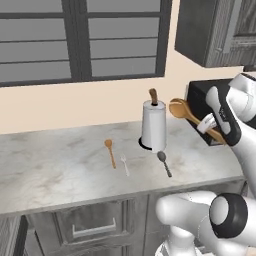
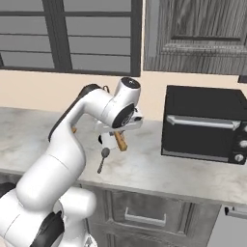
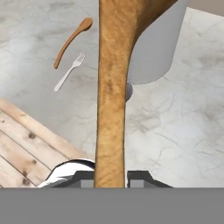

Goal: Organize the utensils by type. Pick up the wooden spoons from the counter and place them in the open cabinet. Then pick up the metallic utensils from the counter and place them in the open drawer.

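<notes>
Marbled stone: the tabletop (image 1: 60, 170) is pale beige-grey with faint veining, set over grey wood-grain fronts, one with a silver bar handle.
Room: cream wall, a dark-framed window with grey slats behind the tabletop, and a dark grey wood-grain wall cabinet (image 2: 193, 38) up at the right.
Oven: a black toaster oven (image 2: 205, 123) stands on the tabletop below that cabinet.
Paper towel roll: a white paper towel roll (image 1: 153, 127) stands upright on a dark base with a brown top knob.
Held wooden spoon: an orange-brown wooden spoon (image 1: 192, 117) is raised above the tabletop, its oval bowl pointing toward the roll, its handle thick and grainy in the hand view.
Claw: the claw (image 1: 210, 127) is closed on that spoon's handle, fingers narrowly apart.
Small wooden spoon: a second, smaller wooden spoon (image 1: 110, 152) lies flat left of the roll.
Fork: a pale silver fork (image 1: 124, 164) lies just beside it.
Metal spoon: a dark grey metal spoon (image 1: 164, 162) lies near the roll's base.
</notes>
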